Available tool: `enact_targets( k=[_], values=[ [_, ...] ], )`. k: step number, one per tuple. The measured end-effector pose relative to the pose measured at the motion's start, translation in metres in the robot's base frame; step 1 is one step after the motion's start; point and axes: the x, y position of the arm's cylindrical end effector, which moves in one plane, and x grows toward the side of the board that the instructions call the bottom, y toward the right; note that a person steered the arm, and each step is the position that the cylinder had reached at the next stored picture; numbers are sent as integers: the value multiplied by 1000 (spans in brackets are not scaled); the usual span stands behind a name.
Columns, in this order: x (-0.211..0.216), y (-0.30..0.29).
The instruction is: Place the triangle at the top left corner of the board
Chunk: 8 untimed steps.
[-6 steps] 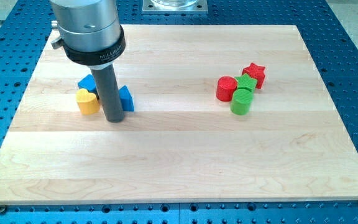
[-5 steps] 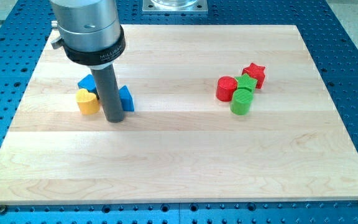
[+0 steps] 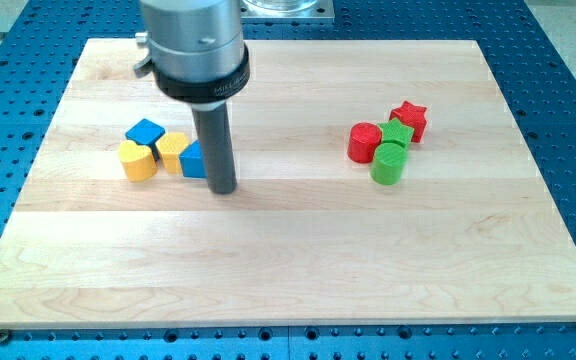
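Observation:
A blue triangle block point(image 3: 192, 160) lies at the left of the wooden board point(image 3: 288, 240), partly hidden behind my rod. My tip point(image 3: 223, 189) rests on the board just to the right of and below it, touching or nearly touching it. Left of the triangle sit a yellow-orange block point(image 3: 172, 152), a yellow heart-shaped block point(image 3: 137, 160) and a blue cube point(image 3: 145, 133), all packed close together.
At the board's right is a tight cluster: a red cylinder point(image 3: 364, 142), a green star point(image 3: 398, 133), a red star point(image 3: 409, 119) and a green cylinder point(image 3: 389, 164). A blue perforated table point(image 3: 568, 80) surrounds the board.
My rod has moved right, from the triangle's left side to its right side. The yellow-orange block, hidden before, now shows. The triangle sits slightly further left.

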Motion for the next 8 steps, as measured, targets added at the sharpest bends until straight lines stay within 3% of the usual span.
enact_targets(
  k=[1,3,4,5,6,7,8],
  values=[
    [-31,-5],
    [-31,-13],
    [-57,-62],
    [-56,-79],
    [-101,-139],
    [-110,-181],
    [-110,-181]
  ],
)
